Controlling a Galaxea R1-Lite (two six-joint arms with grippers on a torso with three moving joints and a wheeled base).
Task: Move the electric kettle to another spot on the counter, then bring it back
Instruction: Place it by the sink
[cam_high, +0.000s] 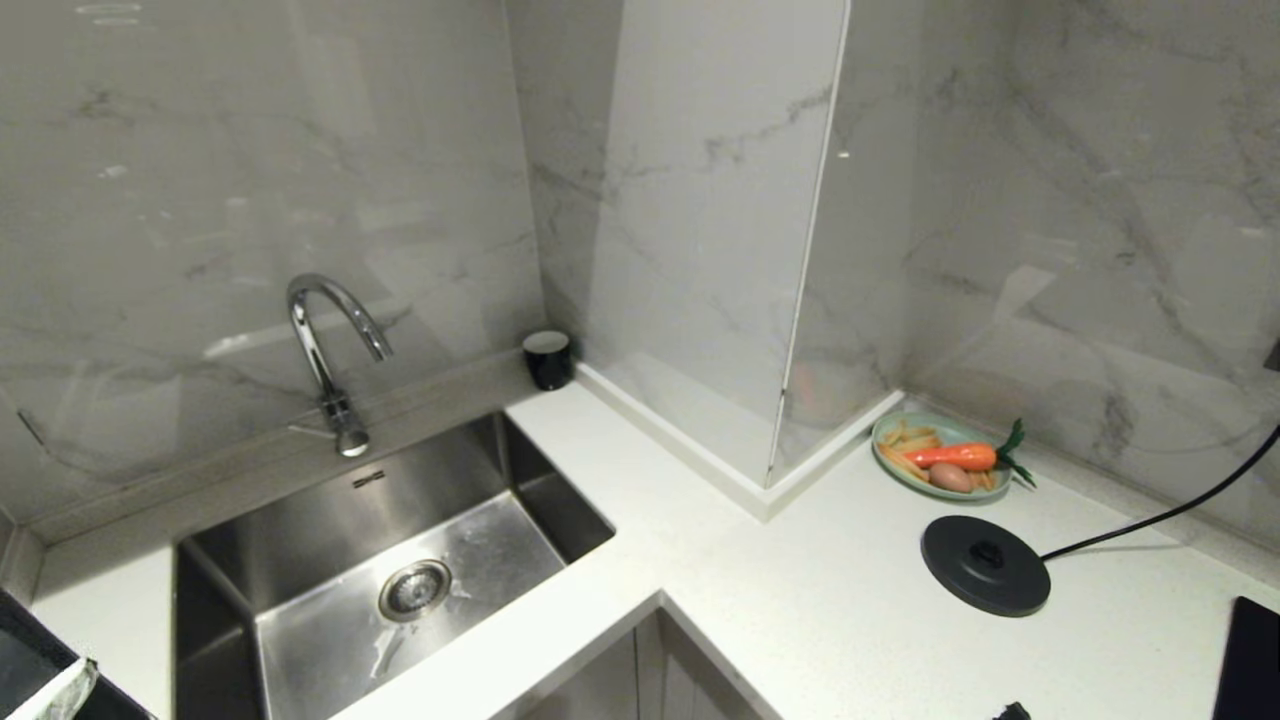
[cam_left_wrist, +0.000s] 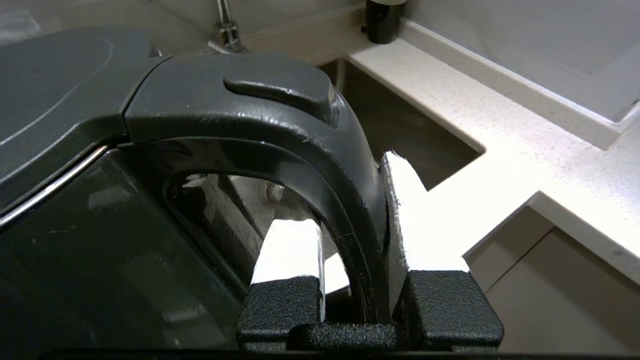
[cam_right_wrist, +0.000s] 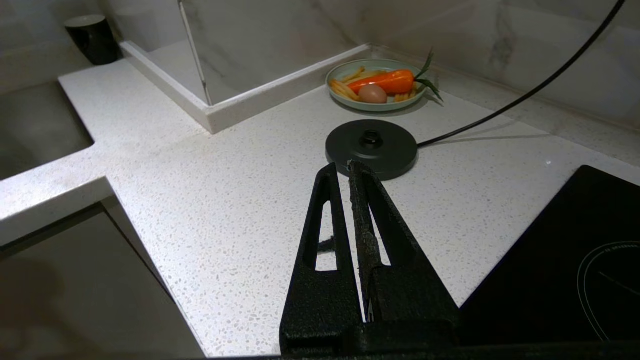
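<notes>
Beside the steel sink, the left gripper is clamped on the loop handle of the glossy black cylindrical electric kettle, which leans with its long axis tilted off upright above the white speckled stone bench. The right gripper, fingers together, hangs near the flat round black base disc.
</notes>
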